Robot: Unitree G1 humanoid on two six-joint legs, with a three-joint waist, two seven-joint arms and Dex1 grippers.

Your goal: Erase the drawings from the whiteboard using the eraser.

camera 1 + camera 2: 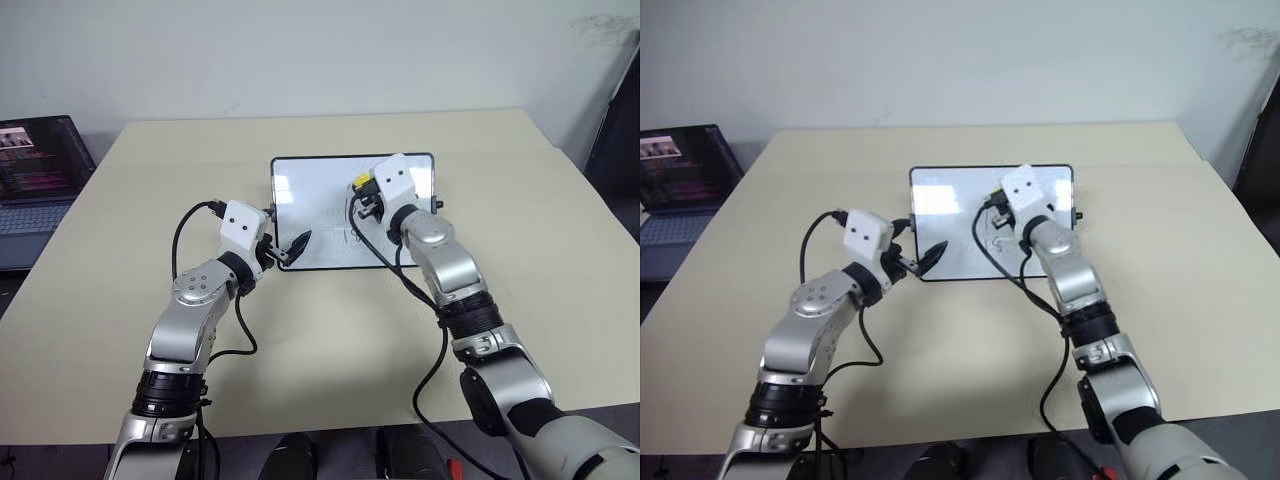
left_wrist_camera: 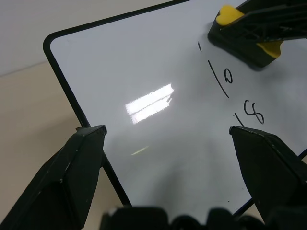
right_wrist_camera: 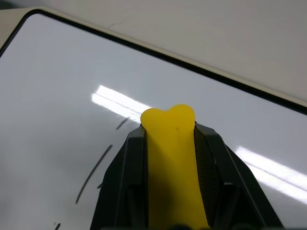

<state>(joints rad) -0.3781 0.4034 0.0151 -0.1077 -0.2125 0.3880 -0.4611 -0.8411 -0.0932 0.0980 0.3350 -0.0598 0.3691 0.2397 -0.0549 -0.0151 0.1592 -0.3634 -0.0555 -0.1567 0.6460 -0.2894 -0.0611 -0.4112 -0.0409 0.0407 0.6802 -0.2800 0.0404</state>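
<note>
While the left tool (image 1: 287, 252) straddles the whiteboard (image 1: 310, 205) edge wide open at frame centre, the board could skid.
Right of it, the right tool (image 1: 364, 197), clamping the eraser (image 1: 361, 182), may miss the drawings (image 2: 229, 79) below.

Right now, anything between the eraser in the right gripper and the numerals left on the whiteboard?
Nothing visible. The right gripper is shut on the yellow eraser over the whiteboard, and bare white surface separates it from the remaining drawings. The left gripper straddles the board's near corner, off to the side of the marks.
</note>
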